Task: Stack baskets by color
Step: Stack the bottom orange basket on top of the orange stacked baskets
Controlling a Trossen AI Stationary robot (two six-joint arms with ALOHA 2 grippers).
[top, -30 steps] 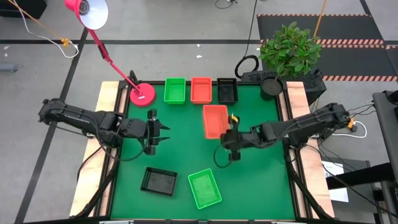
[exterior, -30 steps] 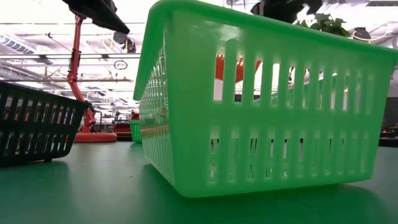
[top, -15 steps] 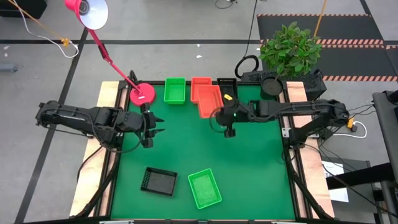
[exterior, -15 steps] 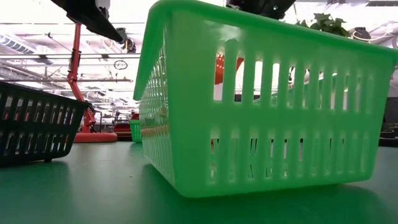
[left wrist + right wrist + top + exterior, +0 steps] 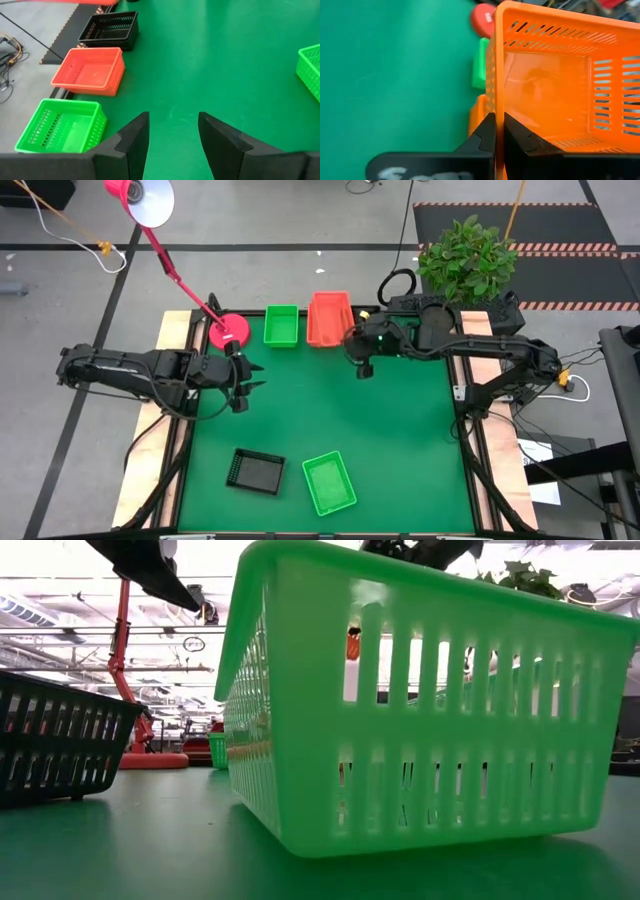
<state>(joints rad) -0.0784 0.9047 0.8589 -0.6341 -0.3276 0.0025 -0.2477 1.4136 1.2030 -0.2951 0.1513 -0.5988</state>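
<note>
My right gripper (image 5: 353, 340) is shut on an orange-red basket (image 5: 328, 317) and holds it over the far row. There a second orange-red basket (image 5: 90, 70) stands on its base between a green basket (image 5: 282, 326) and a black basket (image 5: 109, 30). In the high view my right arm hides that black basket. Another black basket (image 5: 255, 471) and another green basket (image 5: 329, 483) stand on their bases near the front edge. My left gripper (image 5: 248, 385) hangs open over the table's left part with nothing between its fingers (image 5: 132, 142). My right gripper pinches one side wall of the orange-red basket at its rim (image 5: 495, 102), one finger (image 5: 517, 137) inside the basket and one outside. The fingers come from the table's right, slanting down. The basket is lifted clear and sits tilted over the orange-red basket (image 5: 477, 117) below.
A round pink lamp base (image 5: 229, 332) stands at the far left corner, its arm leaning out over the edge. A potted plant (image 5: 465, 260) stands beyond the far right corner. The middle of the green mat (image 5: 330, 410) lies bare between the two rows.
My right gripper has swung from the table's middle toward the far edge and to the left, rolling as it went, still shut on the orange-red basket. The basket has travelled with it, clear of the mat, and now hangs over the far row's orange-red basket.
</note>
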